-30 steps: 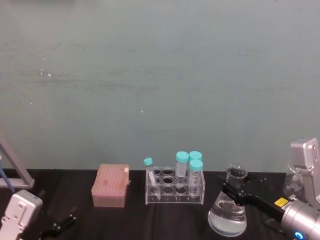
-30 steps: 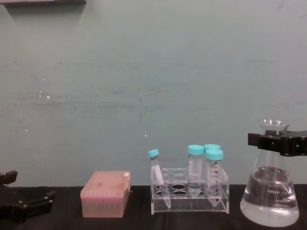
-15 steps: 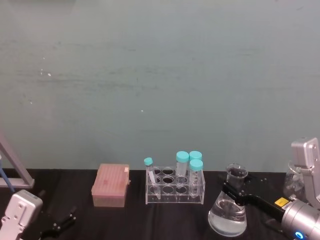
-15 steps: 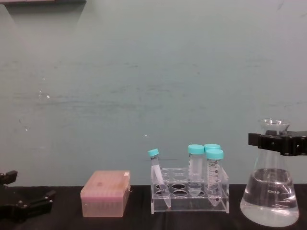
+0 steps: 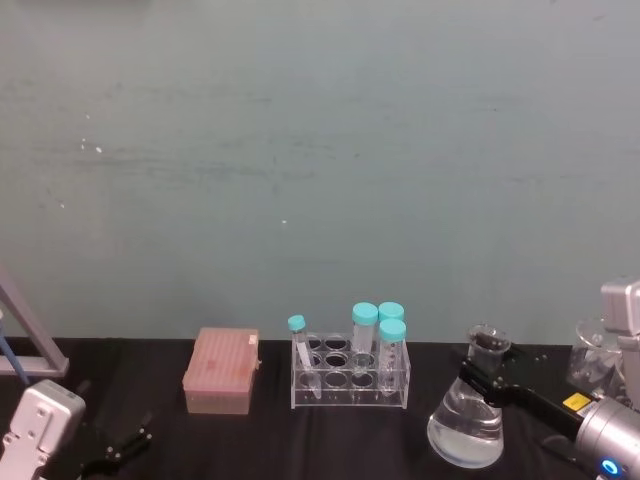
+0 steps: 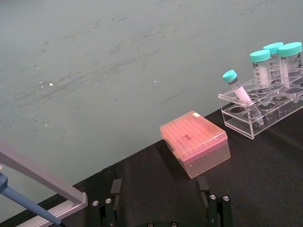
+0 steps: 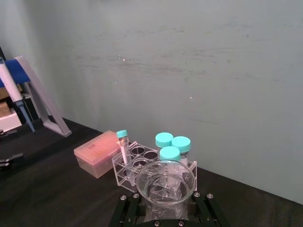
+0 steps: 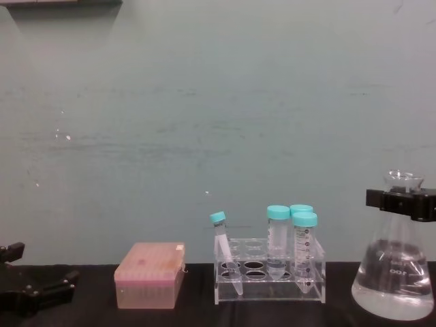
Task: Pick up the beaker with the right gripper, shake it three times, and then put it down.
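The beaker (image 5: 466, 428) is a clear conical flask with liquid in its wide base, at the right of the black table (image 5: 330, 440). My right gripper (image 5: 487, 372) is shut on its narrow neck just under the flared rim. From the chest, the beaker (image 8: 394, 281) sits at the right edge with the right gripper (image 8: 400, 203) clamped across the neck. The right wrist view looks down into the beaker's rim (image 7: 165, 176), with a finger on each side. My left gripper (image 5: 118, 449) rests open and idle at the table's left front.
A clear rack (image 5: 350, 381) with several teal-capped tubes stands mid-table, left of the beaker. A pink tip box (image 5: 221, 371) lies further left. A pipette stand (image 5: 25, 345) is at the far left. More glassware (image 5: 592, 368) sits behind my right arm.
The right gripper has carried the beaker to the right, away from the tube rack, and the liquid has shifted. The left arm has not moved.
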Controlling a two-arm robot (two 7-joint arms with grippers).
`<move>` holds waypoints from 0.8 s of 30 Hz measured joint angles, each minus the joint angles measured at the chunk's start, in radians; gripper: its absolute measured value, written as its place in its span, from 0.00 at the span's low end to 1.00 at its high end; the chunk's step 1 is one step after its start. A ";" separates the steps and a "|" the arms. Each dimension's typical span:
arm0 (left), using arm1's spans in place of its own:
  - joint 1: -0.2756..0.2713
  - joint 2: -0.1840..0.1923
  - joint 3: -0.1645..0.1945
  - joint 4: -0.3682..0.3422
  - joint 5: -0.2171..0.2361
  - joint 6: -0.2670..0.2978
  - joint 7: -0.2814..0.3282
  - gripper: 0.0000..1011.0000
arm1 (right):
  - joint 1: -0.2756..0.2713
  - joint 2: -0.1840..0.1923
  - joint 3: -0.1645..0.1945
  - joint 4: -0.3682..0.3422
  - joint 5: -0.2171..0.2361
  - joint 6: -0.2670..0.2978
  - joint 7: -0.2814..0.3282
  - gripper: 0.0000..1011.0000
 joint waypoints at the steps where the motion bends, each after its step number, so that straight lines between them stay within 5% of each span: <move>1: 0.000 0.000 0.000 0.000 0.000 0.000 0.000 0.99 | 0.000 -0.001 -0.002 0.003 -0.001 -0.006 0.001 0.45; 24: 0.000 0.000 0.000 0.000 0.000 0.000 0.000 0.99 | 0.019 -0.036 -0.056 0.061 -0.060 -0.057 0.025 0.45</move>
